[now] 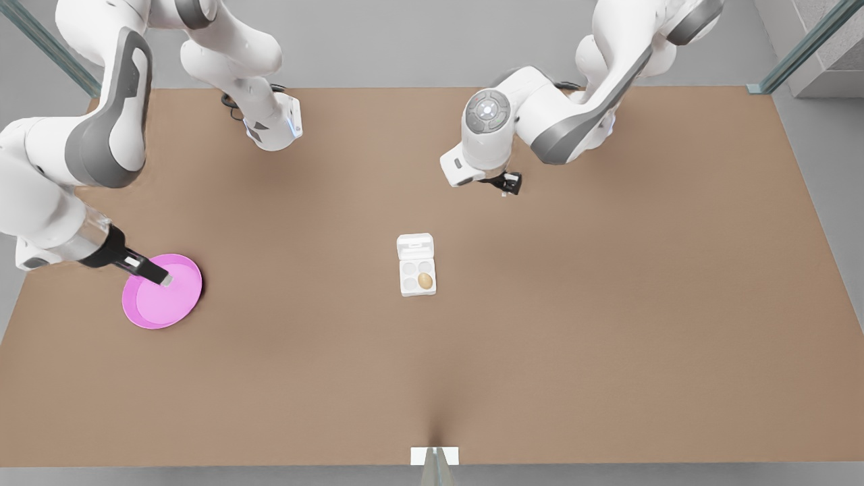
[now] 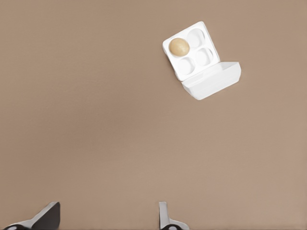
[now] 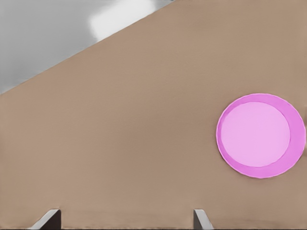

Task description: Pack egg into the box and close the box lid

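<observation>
The white box (image 1: 409, 289) rests mid-table with its box lid (image 1: 415, 244) open, folded back on the far side. The tan egg (image 1: 425, 281) sits in the tray's near cup on the front view's right; the other cups are bare. My left gripper (image 1: 505, 191) hangs open above the table beyond the lid, apart from it. From its wrist view I see its open gripper (image 2: 105, 214), the egg (image 2: 179, 46), the box (image 2: 202, 56) and the box lid (image 2: 213, 80) farther off. My right gripper (image 1: 164, 279) is open, holds nothing, and shows over the pink plate.
A round pink plate (image 1: 162, 307) with nothing on it lies near the table's edge on the front view's left; it shows as the pink plate (image 3: 259, 136) past the right gripper (image 3: 124, 216). A small white tab (image 1: 434, 455) marks the table's front edge.
</observation>
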You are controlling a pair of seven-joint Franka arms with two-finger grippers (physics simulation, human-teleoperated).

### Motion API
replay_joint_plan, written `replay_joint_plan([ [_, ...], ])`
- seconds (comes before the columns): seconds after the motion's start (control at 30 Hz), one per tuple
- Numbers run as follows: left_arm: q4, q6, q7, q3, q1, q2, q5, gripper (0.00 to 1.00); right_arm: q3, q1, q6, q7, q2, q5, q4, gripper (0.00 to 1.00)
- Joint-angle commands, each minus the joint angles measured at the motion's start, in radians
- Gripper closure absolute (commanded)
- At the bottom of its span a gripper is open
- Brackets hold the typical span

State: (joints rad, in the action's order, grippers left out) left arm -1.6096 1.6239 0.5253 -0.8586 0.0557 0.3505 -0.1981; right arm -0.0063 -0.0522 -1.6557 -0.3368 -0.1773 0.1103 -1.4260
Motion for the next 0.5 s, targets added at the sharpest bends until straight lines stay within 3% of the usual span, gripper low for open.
replay_joint_plan([
  [0.0,-0.006,0.218,0.720,-0.002,0.059,0.096,-0.141,0.00,0.193,-0.117,0.252,0.338,0.038,-0.136,0.007,0.00],
  [0.1,0.003,0.314,0.765,0.009,0.072,0.203,-0.239,0.00,0.190,-0.094,0.275,0.349,0.032,-0.136,0.007,0.00],
  [0.17,0.003,0.360,0.795,0.009,0.069,0.275,-0.343,0.00,0.198,-0.089,0.179,0.355,0.030,-0.135,0.010,0.00],
  [0.33,0.007,0.429,0.897,0.035,0.139,0.354,-0.451,0.00,0.200,-0.103,0.169,0.298,0.025,-0.124,-0.005,0.00],
  [0.47,-0.067,0.427,0.920,0.035,0.156,0.335,-0.478,0.00,0.217,-0.104,0.171,0.295,0.013,-0.147,0.009,0.00],
])
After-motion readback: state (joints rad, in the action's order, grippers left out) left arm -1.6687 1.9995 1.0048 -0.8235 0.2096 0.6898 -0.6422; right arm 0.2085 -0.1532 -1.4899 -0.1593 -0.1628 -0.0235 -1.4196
